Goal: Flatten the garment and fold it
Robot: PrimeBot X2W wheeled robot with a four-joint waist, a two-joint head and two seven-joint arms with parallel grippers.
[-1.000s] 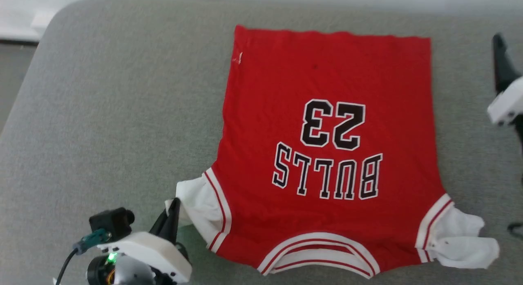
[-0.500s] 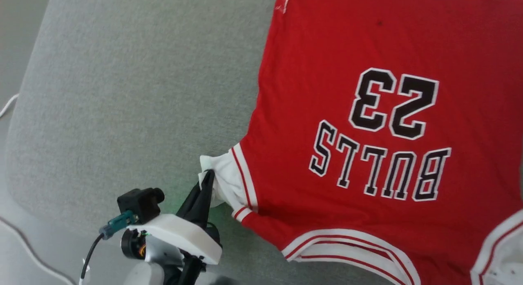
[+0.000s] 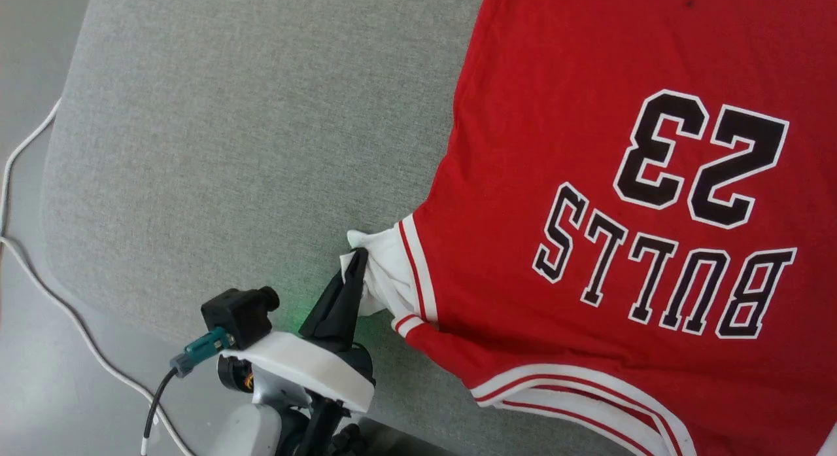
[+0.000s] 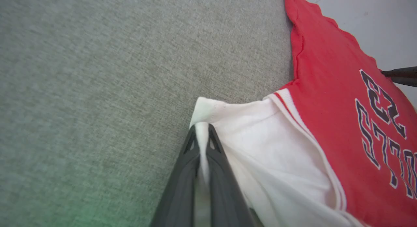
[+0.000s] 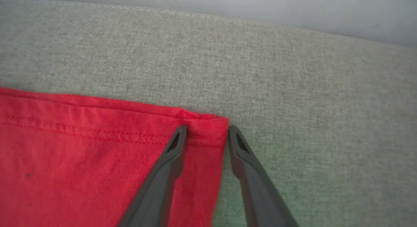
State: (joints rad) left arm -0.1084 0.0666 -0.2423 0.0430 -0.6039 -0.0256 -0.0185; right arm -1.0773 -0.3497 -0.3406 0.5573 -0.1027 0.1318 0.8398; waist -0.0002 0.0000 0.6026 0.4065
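The shirt (image 3: 543, 116) lies print-up on the grey surface (image 3: 229, 148), at the right of the head view. The left hand (image 4: 202, 129) is clamped on its white sleeve (image 4: 260, 139), likely to pull it flat; the right hand (image 5: 205, 129), spread apart, straddles a hem corner (image 5: 208, 122), ready to grip.

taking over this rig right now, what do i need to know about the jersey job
Left gripper: shut on the garment at its white sleeve.
Right gripper: open, fingers either side of the red hem corner, not gripping.
Garment lies print up on the grey cushion, body mostly flat.
Left to do: smooth the bunched sleeve, then fold; no fold made yet.
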